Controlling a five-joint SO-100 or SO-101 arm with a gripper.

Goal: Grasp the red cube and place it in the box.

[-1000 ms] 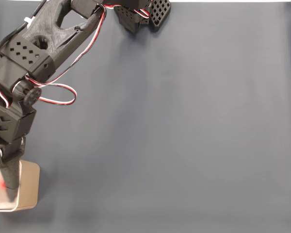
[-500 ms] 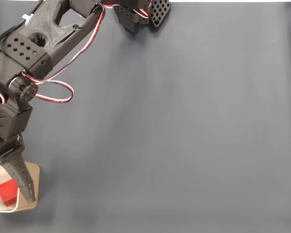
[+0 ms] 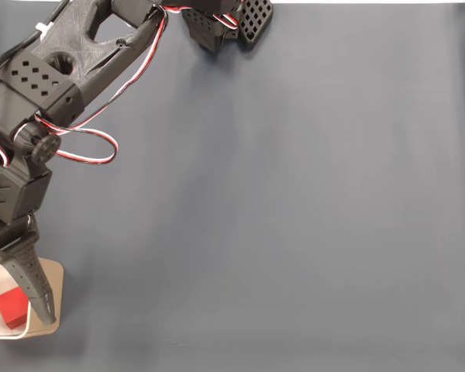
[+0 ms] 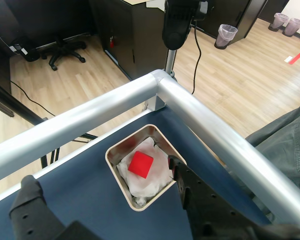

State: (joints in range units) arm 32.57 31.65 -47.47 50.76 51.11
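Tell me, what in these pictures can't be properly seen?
- The box: its left part is cut off by the fixed view's left edge, and a tool finger covers part of it.
- The box's floor: hidden under crumpled white lining in the wrist view.
- The red cube: its underside is out of sight.

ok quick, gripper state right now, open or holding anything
Gripper: open, holding nothing; the small bright red cube lies free inside the beige square box, between and below the spread fingers.
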